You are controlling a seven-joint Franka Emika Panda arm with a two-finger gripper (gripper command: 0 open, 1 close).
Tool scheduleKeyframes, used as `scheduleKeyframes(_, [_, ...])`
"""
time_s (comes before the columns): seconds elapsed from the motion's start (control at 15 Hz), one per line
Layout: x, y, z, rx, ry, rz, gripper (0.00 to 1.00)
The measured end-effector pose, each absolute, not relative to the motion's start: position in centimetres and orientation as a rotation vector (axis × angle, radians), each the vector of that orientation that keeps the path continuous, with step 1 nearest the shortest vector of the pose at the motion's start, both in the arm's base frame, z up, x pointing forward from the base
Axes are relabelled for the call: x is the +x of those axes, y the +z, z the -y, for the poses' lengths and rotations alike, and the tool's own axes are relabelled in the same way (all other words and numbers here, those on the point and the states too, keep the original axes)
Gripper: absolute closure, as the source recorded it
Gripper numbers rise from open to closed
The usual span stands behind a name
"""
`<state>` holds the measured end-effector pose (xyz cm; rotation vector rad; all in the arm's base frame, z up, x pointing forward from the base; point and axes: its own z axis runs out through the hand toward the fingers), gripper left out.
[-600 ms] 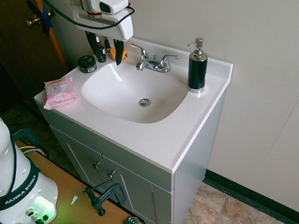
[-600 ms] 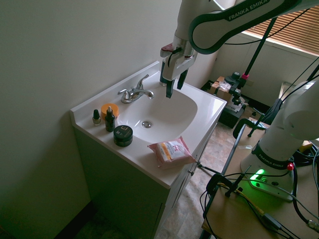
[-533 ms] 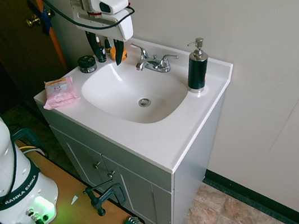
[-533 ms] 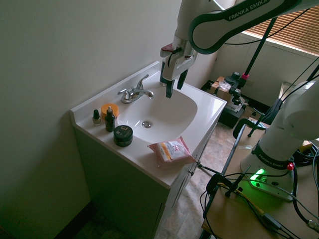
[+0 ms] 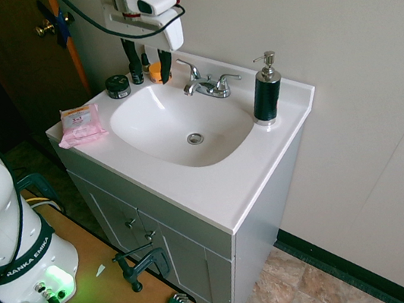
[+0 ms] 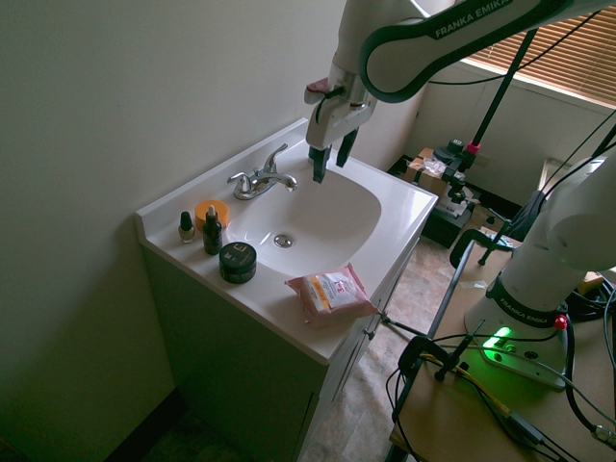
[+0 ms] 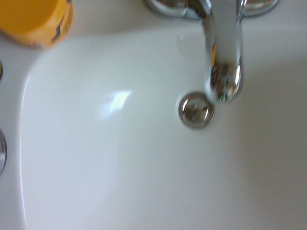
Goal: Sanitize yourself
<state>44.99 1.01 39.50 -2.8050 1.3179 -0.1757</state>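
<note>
Sanitizing looks barely begun from here.
The robot's arm (image 6: 419, 58) hangs above the sink (image 5: 183, 127), its claw (image 6: 332, 171) spread and empty; the soap pump (image 5: 266, 89) stands untouched by the faucet (image 5: 211, 86), so dispensing and rubbing probably remain.

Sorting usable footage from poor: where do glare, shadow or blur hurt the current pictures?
Wrist view: a bright glare patch on the basin, the orange container cropped and soft. Second exterior view: dim, with the cabinet side in deep shadow. First exterior view: brighter, a green glow washing out part of the robot's base.
</note>
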Motion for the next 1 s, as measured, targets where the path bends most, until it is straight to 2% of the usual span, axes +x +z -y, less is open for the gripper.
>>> scheduleKeyframes(0.13, [48.8, 42.1, 0.4, -2.745, -0.244, -1.372, 0.0])
scheduleKeyframes(0.2, [50.7, 43.4, 1.4, -2.715, -0.264, -1.403, 1.0])
scheduleKeyframes(0.6, [58.3, 46.7, 10.1, -2.563, -0.266, -1.61, 1.0])
scheduleKeyframes(1.0, [58.8, 46.7, 16.4, -2.461, -0.231, -1.74, 1.0])
